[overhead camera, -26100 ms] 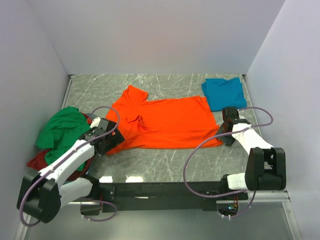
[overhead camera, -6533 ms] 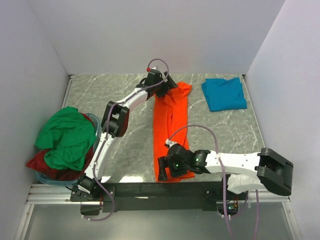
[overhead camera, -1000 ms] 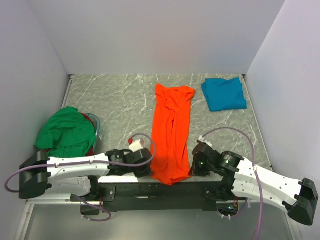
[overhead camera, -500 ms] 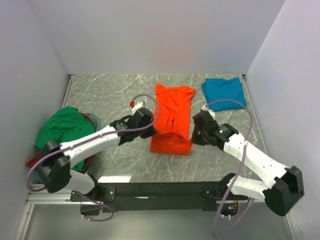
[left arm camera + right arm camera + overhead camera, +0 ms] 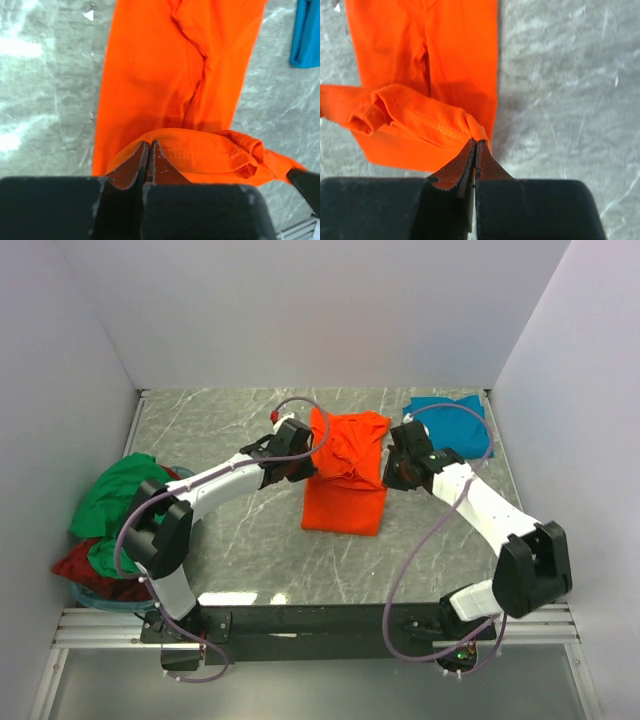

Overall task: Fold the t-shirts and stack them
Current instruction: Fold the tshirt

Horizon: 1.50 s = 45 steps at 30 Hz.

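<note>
top external: orange t-shirt (image 5: 345,502) folded over itself, near hem lifted
left gripper (image 5: 149,145): clamped on hem's left corner
right gripper (image 5: 475,143): clamped on hem's right corner

The dark red shirt (image 5: 70,566) lies mostly buried under the green shirt (image 5: 110,500). The right arm (image 5: 480,502) covers part of the teal shirt (image 5: 455,415). In the wrist views the black bodies of the left gripper (image 5: 149,148) and right gripper (image 5: 475,146) block the near part of the orange shirt (image 5: 175,75), its pinched hem hidden between the closed jaws.
</note>
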Tool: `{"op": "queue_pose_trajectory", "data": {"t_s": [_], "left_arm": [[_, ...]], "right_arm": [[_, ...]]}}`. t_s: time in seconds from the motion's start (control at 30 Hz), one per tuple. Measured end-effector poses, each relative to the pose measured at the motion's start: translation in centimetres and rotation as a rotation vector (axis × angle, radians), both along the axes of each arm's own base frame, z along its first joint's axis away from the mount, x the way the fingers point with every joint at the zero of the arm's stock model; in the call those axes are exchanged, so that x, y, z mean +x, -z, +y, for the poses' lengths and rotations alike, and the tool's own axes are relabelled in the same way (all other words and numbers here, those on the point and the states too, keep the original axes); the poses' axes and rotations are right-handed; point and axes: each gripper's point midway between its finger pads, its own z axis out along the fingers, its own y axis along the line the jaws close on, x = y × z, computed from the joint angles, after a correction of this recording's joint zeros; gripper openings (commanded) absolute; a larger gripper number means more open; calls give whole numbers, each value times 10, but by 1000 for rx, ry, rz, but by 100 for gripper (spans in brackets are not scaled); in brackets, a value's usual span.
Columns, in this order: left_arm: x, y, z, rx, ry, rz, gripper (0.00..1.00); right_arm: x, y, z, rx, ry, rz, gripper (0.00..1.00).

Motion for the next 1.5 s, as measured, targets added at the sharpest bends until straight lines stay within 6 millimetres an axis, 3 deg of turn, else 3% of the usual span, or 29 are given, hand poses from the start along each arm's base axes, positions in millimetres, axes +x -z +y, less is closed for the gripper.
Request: {"op": "queue_pose_trajectory", "data": {"t_s": [0.23, 0.4, 0.53, 0.57, 0.63, 0.7, 0.77, 0.87, 0.93, 1.1, 1.2, 1.4, 1.5], "left_arm": [[18, 10, 2, 13, 0, 13, 1], [27, 30, 5, 30, 4, 49, 1], [31, 46, 8, 34, 2, 84, 13], [32, 49, 9, 35, 0, 91, 28], [34, 53, 10, 41, 3, 98, 39], [38, 53, 10, 42, 3, 96, 67], [41, 50, 11, 41, 5, 87, 99], [44, 40, 11, 27, -1, 66, 99], [41, 28, 13, 11, 0, 40, 99], [5, 0, 32, -47, -10, -4, 99], [-23, -3, 47, -74, -24, -2, 99], [-89, 30, 78, -90, -53, 86, 99], [-114, 36, 91, -95, -68, 107, 99]], "right_arm": [[29, 18, 2, -14, -16, 36, 0], [37, 34, -1, -23, -10, 66, 0], [51, 44, 1, -17, -8, 80, 1], [55, 45, 1, -16, -7, 83, 4], [60, 49, 1, -15, -2, 90, 34], [66, 51, 1, -18, -4, 94, 55], [74, 48, 1, -21, -6, 86, 59], [78, 43, 1, -16, -5, 68, 76], [77, 38, 2, -7, -12, 54, 79], [47, 30, 4, 44, -49, 29, 80], [24, 31, 11, 66, -99, 34, 80], [7, 35, 69, 91, -303, 24, 80], [11, 41, 103, 107, -384, 36, 80]]}}
